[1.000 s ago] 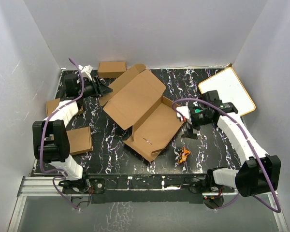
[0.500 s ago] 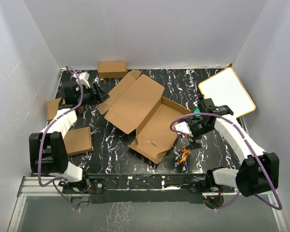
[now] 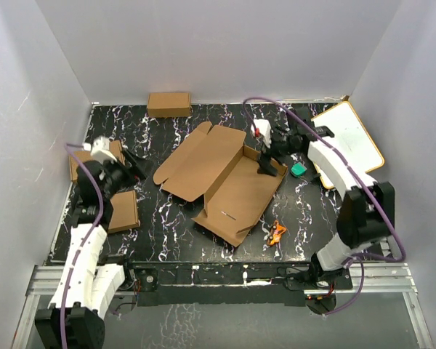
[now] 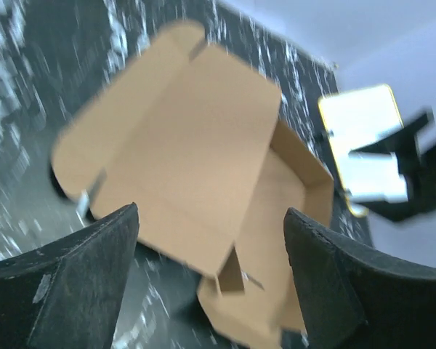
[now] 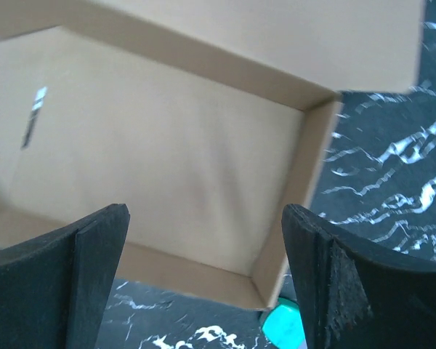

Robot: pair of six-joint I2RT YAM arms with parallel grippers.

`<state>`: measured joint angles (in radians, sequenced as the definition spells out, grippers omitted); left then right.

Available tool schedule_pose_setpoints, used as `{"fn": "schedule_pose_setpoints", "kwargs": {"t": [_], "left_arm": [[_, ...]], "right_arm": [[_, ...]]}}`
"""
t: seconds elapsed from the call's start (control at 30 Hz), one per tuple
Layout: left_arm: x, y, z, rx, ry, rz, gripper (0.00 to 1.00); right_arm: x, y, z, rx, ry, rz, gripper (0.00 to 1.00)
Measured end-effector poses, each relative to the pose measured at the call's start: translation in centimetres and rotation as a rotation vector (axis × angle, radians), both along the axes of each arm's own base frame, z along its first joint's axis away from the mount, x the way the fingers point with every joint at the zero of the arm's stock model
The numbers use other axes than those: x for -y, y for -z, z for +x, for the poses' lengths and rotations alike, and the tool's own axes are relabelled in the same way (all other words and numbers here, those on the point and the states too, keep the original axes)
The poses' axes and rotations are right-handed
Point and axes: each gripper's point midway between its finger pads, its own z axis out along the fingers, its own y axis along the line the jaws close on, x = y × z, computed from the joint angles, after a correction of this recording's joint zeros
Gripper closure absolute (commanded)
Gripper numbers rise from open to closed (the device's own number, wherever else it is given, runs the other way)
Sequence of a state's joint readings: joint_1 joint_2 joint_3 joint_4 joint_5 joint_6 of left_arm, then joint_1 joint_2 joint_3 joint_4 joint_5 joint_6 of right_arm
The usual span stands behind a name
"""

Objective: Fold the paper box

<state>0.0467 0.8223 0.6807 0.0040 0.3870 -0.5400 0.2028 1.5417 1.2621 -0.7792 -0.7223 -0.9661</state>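
Two arms work over a black table (image 3: pixel 312 211) veined with white, closed in by pale, bare walls (image 3: pixel 225 51) at the back and on both sides; a metal rail runs along the near edge. The paper box (image 3: pixel 218 174) lies around the middle of the table, partly formed; its tray half has low walls standing on the right and far sides, and its broad lid panel lies spread out flat toward the far left. The left gripper (image 3: pixel 133 166) is left of the lid panel and apart from it, fingers (image 4: pixel 73 283) spread wide with nothing between them. The right gripper (image 3: pixel 267 161) hangs over the tray's far right corner, fingers (image 5: pixel 65 283) also spread wide and holding nothing; whether it touches the cardboard cannot be told. Three small closed cardboard boxes rest on the table: one (image 3: pixel 168 104) against the back wall, two (image 3: pixel 122 211) by the left edge. A white board with a tan rim (image 3: pixel 352 138) lies at the right edge; a small green object (image 3: pixel 298 169) sits just right of the tray; a small orange object (image 3: pixel 277 233) lies near the tray's near corner.
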Motion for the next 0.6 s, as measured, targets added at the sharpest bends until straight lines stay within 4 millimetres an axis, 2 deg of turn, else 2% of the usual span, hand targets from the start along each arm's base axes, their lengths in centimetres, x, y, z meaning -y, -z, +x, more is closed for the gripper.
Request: {"fn": "schedule_pose_setpoints", "kwargs": {"t": [0.13,0.2,0.23,0.33,0.43,0.6], "left_arm": [[2.1,5.2,-4.3,-0.184,0.037,-0.184,0.24],[3.1,7.1,-6.6,-0.268,0.046,-0.281,0.22],[3.4,7.4,-7.0,-0.282,0.050,-0.299,0.21],[4.3,8.2,-8.1,-0.324,0.059,-0.381,0.17],[4.8,9.8,-8.4,-0.380,0.048,-0.459,0.15],[5.3,12.9,-7.9,-0.525,0.006,-0.529,0.14]], "right_arm": [[0.4,1.2,5.6,-0.061,0.198,-0.027,0.14],[0.7,2.3,7.3,-0.087,0.262,-0.048,0.14],[0.9,3.1,7.9,-0.101,0.294,-0.062,0.16],[1.6,5.3,9.0,-0.147,0.361,-0.106,0.22],[2.0,7.0,9.5,-0.184,0.393,-0.137,0.29],[1.7,8.6,10.2,-0.213,0.414,-0.164,0.55]]}}
